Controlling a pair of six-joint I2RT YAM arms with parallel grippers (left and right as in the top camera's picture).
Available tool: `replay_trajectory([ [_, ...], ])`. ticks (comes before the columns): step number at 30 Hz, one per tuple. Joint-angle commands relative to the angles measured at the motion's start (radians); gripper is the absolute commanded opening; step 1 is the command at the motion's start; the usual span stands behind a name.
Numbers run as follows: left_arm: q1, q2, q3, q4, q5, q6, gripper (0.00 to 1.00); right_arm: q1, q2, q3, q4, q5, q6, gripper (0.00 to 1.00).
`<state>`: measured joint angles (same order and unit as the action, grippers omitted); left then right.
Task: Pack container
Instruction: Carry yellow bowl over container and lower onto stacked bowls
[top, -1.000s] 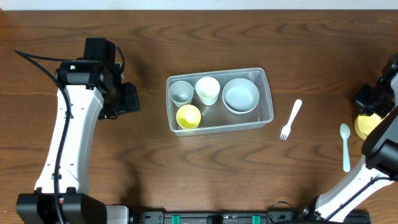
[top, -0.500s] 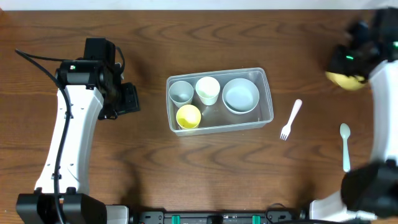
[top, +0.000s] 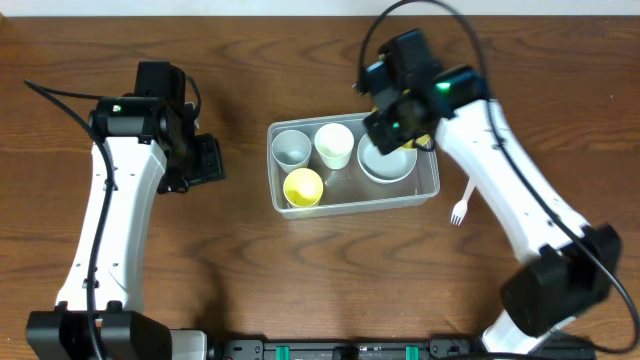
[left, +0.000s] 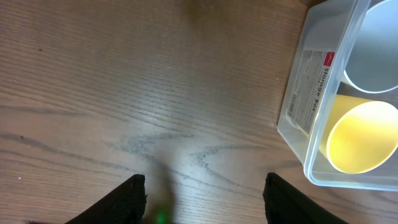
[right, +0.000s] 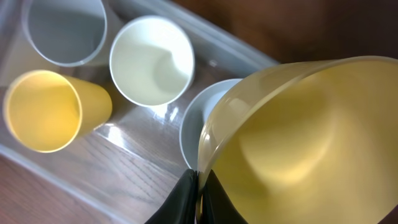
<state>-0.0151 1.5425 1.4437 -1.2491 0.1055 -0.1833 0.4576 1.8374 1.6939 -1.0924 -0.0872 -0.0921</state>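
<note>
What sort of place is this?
Likely a robot test bench: left arm and right arm at a wooden table, the right fingers holding a yellow bowl over a clear container of cups.

Table (top: 300, 290): dark wood.
Container (top: 350, 206): centre, holding a grey cup (top: 291, 149), white cup (top: 334, 145), yellow cup (top: 303, 187) and white bowl (top: 385, 167).
Right gripper (top: 400, 125): above the container's right end, covering part of the white bowl; a sliver of yellow bowl (top: 425, 141) shows at its edge.
Fork (top: 459, 211): right of the container, partly under the arm.
Left gripper (top: 205, 158): left of the container, apart from it.
</note>
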Motion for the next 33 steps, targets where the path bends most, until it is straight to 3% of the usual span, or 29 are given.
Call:
replay_trajectory([
  [1, 0.002, -0.014, -0.002, -0.002, 0.004, 0.002, 0.62, 0.020, 0.046, -0.006, 0.003, 0.038, -0.013, 0.07],
  [2, 0.002, -0.014, -0.002, -0.002, 0.003, 0.002, 0.62, 0.023, 0.057, -0.006, 0.003, 0.038, -0.013, 0.09],
  [3, 0.002, -0.014, -0.002, -0.002, 0.003, 0.002, 0.62, 0.026, 0.067, -0.006, 0.003, 0.038, -0.013, 0.18],
  [4, 0.002, -0.014, -0.002, -0.002, 0.004, 0.002, 0.62, 0.026, 0.075, -0.006, 0.003, 0.038, -0.013, 0.34],
  [5, 0.002, -0.014, -0.002, -0.002, 0.003, 0.003, 0.62, 0.026, 0.079, -0.006, 0.003, 0.038, -0.013, 0.45],
  [6, 0.002, -0.014, -0.002, -0.002, 0.003, 0.003, 0.62, 0.026, 0.079, -0.006, 0.003, 0.039, -0.014, 0.47],
  [15, 0.002, -0.014, -0.002, -0.002, 0.003, 0.003, 0.62, -0.072, -0.040, -0.005, 0.006, 0.222, 0.213, 0.46],
  [24, 0.002, -0.014, -0.002, -0.002, 0.003, 0.003, 0.62, -0.464, -0.237, -0.005, -0.135, 0.215, 0.448, 0.49],
  [27, 0.002, -0.014, -0.002, -0.002, 0.003, 0.003, 0.62, -0.601, -0.237, -0.008, -0.203, 0.198, 0.438, 0.48],
  [33, 0.002, -0.014, -0.002, -0.002, 0.003, 0.003, 0.62, -0.820, -0.233, -0.141, -0.208, 0.098, 0.278, 0.50],
])
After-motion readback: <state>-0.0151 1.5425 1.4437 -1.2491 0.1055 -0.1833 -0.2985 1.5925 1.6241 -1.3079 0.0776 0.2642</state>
